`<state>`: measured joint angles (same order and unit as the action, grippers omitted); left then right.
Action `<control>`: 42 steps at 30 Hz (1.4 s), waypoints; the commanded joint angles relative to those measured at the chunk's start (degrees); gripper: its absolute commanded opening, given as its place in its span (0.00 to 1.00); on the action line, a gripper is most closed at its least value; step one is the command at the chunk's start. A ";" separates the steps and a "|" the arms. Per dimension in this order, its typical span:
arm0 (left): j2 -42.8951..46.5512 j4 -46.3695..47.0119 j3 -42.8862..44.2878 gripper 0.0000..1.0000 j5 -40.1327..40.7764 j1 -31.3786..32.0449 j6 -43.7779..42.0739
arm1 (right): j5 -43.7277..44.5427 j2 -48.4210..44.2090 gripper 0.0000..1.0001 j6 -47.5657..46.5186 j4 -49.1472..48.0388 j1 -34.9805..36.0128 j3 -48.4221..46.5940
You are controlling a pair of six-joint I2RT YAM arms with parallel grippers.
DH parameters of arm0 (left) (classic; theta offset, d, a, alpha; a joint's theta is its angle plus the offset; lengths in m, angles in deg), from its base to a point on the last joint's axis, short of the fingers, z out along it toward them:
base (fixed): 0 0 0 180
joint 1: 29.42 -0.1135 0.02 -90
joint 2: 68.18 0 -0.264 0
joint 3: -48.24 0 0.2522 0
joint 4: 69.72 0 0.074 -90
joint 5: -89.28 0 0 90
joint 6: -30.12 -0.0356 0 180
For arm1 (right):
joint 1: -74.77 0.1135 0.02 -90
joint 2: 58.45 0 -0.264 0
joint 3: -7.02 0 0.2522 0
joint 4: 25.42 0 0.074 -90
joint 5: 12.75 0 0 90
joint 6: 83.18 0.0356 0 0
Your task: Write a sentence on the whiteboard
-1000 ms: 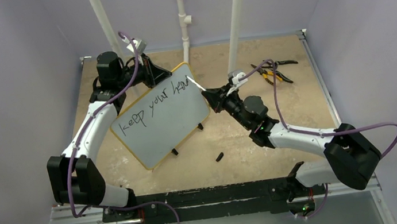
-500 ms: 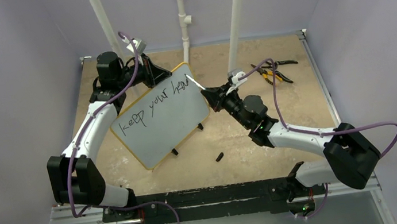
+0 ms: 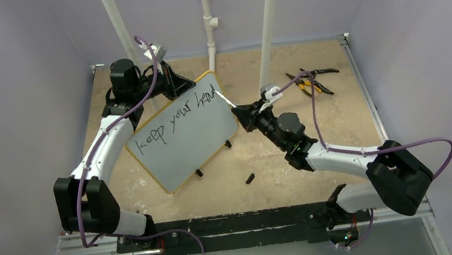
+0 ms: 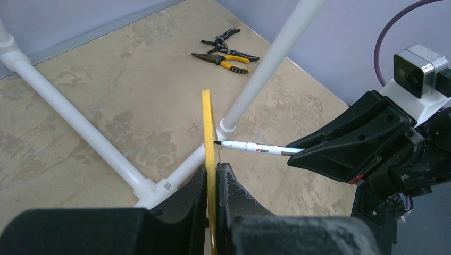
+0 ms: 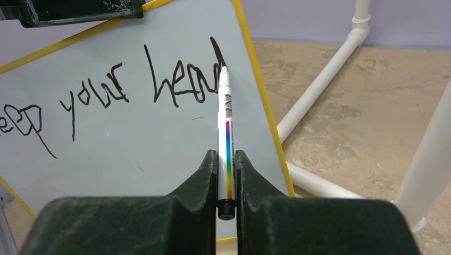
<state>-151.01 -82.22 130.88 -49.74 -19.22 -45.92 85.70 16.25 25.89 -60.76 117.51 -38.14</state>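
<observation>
The mottled tan tabletop [image 3: 267,161], within pale lilac walls, carries the small yellow-framed whiteboard [image 3: 189,142], tilted, left of centre. The left gripper [image 3: 173,85] is clamped on its far edge. The right gripper [image 3: 239,112] is closed on a white marker pen [image 5: 225,117], whose tip touches the end of the black handwritten sentence [image 3: 172,118].

A mottled beige table [image 3: 281,166] carries yellow-handled pliers [image 3: 308,86] at its far right, with black pliers [image 3: 323,71] just beside them, nearer the back edge. A small black piece [image 3: 250,178] lies alone towards the front middle. Three white pipes [image 3: 207,18] rise along the back, before pale lilac walls [image 3: 8,97].
</observation>
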 commanded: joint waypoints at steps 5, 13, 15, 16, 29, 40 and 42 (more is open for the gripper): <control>1.44 2.95 -0.13 0.00 -2.12 0.46 -0.42 | 1.14 -0.07 0.00 0.27 2.48 -0.12 1.33; 1.44 2.98 -0.15 0.00 -1.80 0.45 -0.40 | 1.51 -0.52 0.00 0.27 3.39 -0.11 1.95; 1.44 2.95 -0.14 0.00 -1.79 0.51 -0.42 | 1.85 -0.53 0.00 0.27 3.60 -0.11 1.91; 1.44 2.96 -0.11 0.00 -1.79 0.45 -0.42 | 2.17 -0.52 0.00 0.34 3.72 -0.11 1.83; 1.44 2.96 -0.13 0.00 -1.51 0.47 -0.42 | 4.12 -1.30 0.00 1.65 6.28 -0.11 1.40; 1.65 2.96 -0.21 0.00 -1.01 0.46 -0.35 | 6.27 -3.79 0.00 1.97 5.86 -0.12 0.02; 1.82 3.11 -0.24 0.00 -0.66 0.45 -0.19 | 5.39 -6.07 0.00 2.02 5.18 -0.11 0.67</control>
<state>-150.99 -82.18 130.86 -49.19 -19.22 -45.86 89.80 14.08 27.40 -56.06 117.51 -37.13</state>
